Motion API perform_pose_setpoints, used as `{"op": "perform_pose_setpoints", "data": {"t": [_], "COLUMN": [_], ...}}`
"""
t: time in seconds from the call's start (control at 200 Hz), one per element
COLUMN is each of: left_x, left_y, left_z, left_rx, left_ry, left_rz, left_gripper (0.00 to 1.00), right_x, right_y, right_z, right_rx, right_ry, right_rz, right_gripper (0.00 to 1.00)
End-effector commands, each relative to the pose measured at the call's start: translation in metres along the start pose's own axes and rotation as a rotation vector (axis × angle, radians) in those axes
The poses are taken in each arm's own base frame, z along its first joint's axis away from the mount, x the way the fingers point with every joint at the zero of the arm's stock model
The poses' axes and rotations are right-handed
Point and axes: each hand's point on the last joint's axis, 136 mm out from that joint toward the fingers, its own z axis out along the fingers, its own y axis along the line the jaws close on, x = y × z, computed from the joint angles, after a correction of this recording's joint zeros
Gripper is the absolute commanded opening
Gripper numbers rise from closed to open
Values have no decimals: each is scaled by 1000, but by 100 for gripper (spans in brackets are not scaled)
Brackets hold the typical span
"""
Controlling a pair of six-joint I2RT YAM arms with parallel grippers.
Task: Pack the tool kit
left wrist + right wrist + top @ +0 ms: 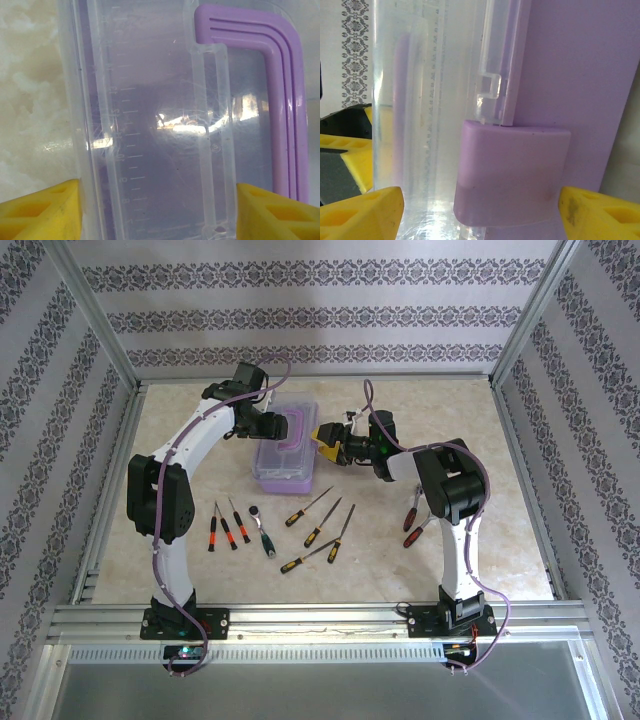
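The tool kit (pixel 283 455) sits on the marbled worktop (pixel 520 540), toward 12 o'clock from the worktop's middle, its clear lid (pixel 150 100) down over the lilac base (pixel 570 60). The purple handle (pixel 285 100) lies flat along the top of the lid.

The left end effector (pixel 262 426) is at the kit's 9 o'clock side. In the left wrist view its yellow fingers (pixel 45 210) stand wide apart: one is just beside the lid's outer edge, the other is over the lid short of the handle. They hold nothing.

The right end effector (pixel 322 437) is at the kit's 3 o'clock side. In the right wrist view its fingers (pixel 365 215) are spread wide on either side of a lilac latch (pixel 510 170), with a gap between the latch and each finger. It grips nothing either.

The tools lie loose on the worktop at 6 o'clock from the kit. Three red-and-black screwdrivers (pixel 228 529) lie side by side at the 9 o'clock end of the row. Just beside them is a black-handled ratchet (pixel 263 527), then four orange-and-black screwdrivers (pixel 322 524) fanned out. Two red-handled tools (pixel 412 525) lie apart from the rest, at 4 o'clock from the kit, near the right arm.
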Motion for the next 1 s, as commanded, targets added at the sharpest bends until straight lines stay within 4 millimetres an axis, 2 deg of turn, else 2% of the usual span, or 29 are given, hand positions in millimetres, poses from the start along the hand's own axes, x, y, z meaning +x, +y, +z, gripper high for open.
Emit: {"op": "perform_pose_setpoints", "data": {"t": [0.0,0.17,0.415,0.59,0.734,0.894,0.994], "left_x": [28,29,32,32,32,33,34], "left_y": [13,12,10,10,9,8,11], "left_z": [24,27,32,32,32,34,36], "left_rx": [1,14,26,29,36,42,32], "left_ry": [111,116,130,130,127,132,132], "left_rz": [-16,-27,-34,-36,-39,-42,-48], "left_gripper": [69,69,69,68,68,68,68], "right_x": [0,-3,-5,-3,-6,-5,-5], "right_y": [11,8,19,12,20,16,23], "right_z": [7,11,15,16,18,21,20], "right_rx": [-47,-54,-98,-99,-172,-180,-213], "right_ry": [19,25,37,30,26,28,25], "right_rz": [-40,-27,-26,10,39,52,52], "right_gripper": [81,81,81,81,81,81,81]}}
